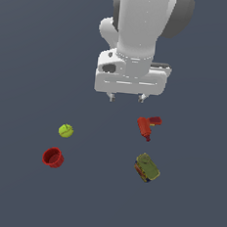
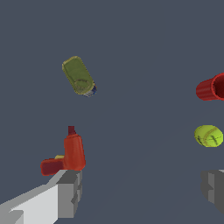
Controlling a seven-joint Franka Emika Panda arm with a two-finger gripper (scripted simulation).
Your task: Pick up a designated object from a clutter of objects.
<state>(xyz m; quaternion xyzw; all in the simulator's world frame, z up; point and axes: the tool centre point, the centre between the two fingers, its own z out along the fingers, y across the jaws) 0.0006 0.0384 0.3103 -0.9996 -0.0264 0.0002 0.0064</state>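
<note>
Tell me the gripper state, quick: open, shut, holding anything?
Gripper: open, fingers wide apart, holding nothing, above the red drill-shaped tool.

You see one flat dark slate-grey floor point(image 1: 34, 39) filling the whole frame, corner to corner. You get no texture or seams on it. Lighting is even and soft, upper left as dim as lower right.

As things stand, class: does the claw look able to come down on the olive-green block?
Probably yes. The claw hangs open above the floor, and the olive-green block lies apart from the red drill, with nothing on top.
</note>
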